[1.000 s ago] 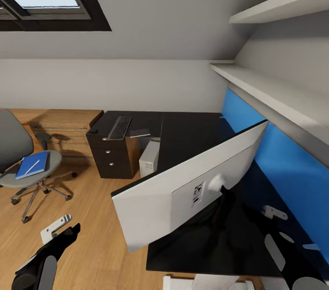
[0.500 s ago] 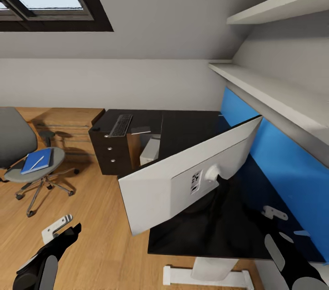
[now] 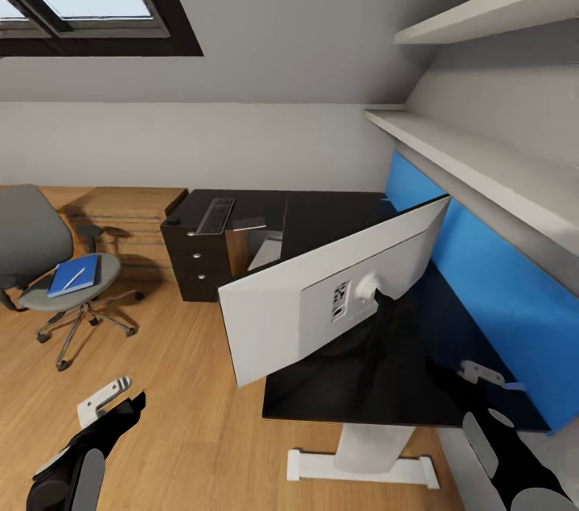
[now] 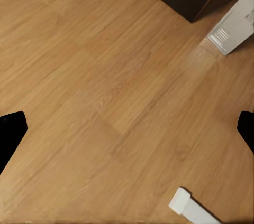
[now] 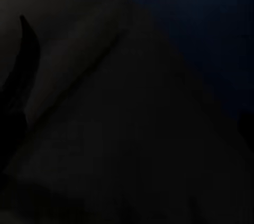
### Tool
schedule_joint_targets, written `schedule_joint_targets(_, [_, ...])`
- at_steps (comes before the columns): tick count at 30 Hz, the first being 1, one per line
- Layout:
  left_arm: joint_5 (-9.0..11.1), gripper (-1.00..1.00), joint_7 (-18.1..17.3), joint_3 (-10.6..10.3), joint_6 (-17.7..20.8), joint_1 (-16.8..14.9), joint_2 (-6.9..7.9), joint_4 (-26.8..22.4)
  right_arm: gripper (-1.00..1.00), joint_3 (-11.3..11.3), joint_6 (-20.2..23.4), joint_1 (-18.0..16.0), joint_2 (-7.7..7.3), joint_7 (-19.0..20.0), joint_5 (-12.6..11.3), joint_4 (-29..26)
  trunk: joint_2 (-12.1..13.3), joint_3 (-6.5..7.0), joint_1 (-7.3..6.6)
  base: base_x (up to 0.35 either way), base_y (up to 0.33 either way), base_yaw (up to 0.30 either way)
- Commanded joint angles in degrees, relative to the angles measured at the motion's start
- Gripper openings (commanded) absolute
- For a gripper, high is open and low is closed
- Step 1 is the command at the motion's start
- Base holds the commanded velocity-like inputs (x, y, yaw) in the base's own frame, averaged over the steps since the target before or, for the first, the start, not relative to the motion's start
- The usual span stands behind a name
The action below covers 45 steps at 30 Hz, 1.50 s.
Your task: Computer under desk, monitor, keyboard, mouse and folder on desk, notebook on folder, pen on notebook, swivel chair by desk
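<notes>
No text, brand or number can be read anywhere. The grey back of the monitor (image 3: 322,302) carries a small white label beside the stand mount, printed with dark marks that may be a code or port symbols, but they are too small and blurred to make out.

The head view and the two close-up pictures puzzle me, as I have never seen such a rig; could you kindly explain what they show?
This is a simulated wheeled robot with two arms. The head view looks down from its head: a black desk carries a monitor, seen from its grey back, and a keyboard. A swivel chair holds a blue folder with a pen on top. The left tool appears low in that view, open and holding nothing. The left wrist view looks at the wooden floor and the computer. The right wrist view is too dark to read.
</notes>
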Motion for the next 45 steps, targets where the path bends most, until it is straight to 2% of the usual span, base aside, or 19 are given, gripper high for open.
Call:
schedule_joint_targets(1, [0.6, 1.0, 0.4, 0.0, 0.3, -0.1, -0.04, -0.1, 1.0, -0.1, -0.5, -0.1, 0.14, 0.3, -0.3, 0.0, -0.1, -0.12, 0.0, -0.324, 0.0, 0.0])
schedule_joint_targets(2, [0.6, 1.0, 0.4, 0.0, 0.3, -0.1, -0.04, -0.1, 1.0, -0.1, -1.6, -0.1, 0.98, 0.3, 1.3, 0.0, -0.1, -0.12, 0.0, -0.227, 0.0, 0.0])
schedule_joint_targets(7, [0.6, 1.0, 0.3, 0.0, 0.3, -0.1, 0.0, -0.1, 1.0, -0.1, -2.2, -0.1, 2.62, 0.4, 3.7, -0.1, -0.1, -0.12, 0.0, -0.119, 0.0, 0.0])
schedule_joint_targets(11, [0.6, 1.0, 0.3, 0.0, 0.3, -0.1, -0.03, -0.1, 1.0, -0.1, -2.3, -0.1, 3.37, 0.4, 4.5, -0.1, -0.1, -0.12, 0.0, -0.029, 0.0, 0.0])
schedule_joint_targets(20, [0.7, 1.0, 0.2, -0.2, 0.3, -0.1, -0.04, -0.1, 1.0, 0.7, -2.4, -0.1, 4.24, 0.5, 4.7, 0.0, -0.1, -0.12, 0.0, -0.003, 0.0, 0.0])
schedule_joint_targets(21, [0.7, 1.0, 0.1, -1.4, 0.3, -0.1, -0.04, -0.1, 1.0, 1.0, -2.4, -0.1, 5.26, 0.3, 4.9, -0.1, -0.1, -0.12, 0.0, 0.0, 0.0, 0.0])
schedule_joint_targets(27, [0.7, 1.0, 0.0, -2.1, 0.3, -0.1, -0.04, 0.0, 1.0, 1.2, -2.3, -0.1, 5.42, -0.1, 4.9, -0.1, -0.1, -0.12, 0.0, -0.133, 0.0, 0.0])
schedule_joint_targets(28, [0.6, 1.0, 0.1, -3.0, 0.3, -0.1, 0.01, 1.3, 1.0, 1.3, -2.3, -0.1, 6.14, -0.1, 5.0, -0.1, -0.1, -0.13, 0.0, -0.326, 0.0, 0.0])
schedule_joint_targets(30, [0.6, 1.0, 0.1, -3.4, 0.3, -0.1, 0.05, 1.7, 1.0, 1.3, -2.3, -0.1, 6.25, -0.1, 5.0, -0.1, -0.1, -0.16, 0.0, -0.329, 0.0, 0.0])
schedule_joint_targets(32, [0.6, 1.0, 0.3, -4.8, 0.3, -0.1, 0.19, 2.3, 1.0, 1.2, -2.3, -0.1, 6.43, -0.1, 5.0, -0.1, -0.1, -0.17, 0.0, -0.284, 0.0, 0.0])
schedule_joint_targets(45, [0.6, 1.0, 0.3, -5.3, 0.4, -0.1, 0.22, 2.8, 1.0, 1.1, -2.3, -0.1, 7.06, -0.1, 4.9, 0.0, -0.1, -0.17, 0.0, -0.074, 0.0, 0.0])
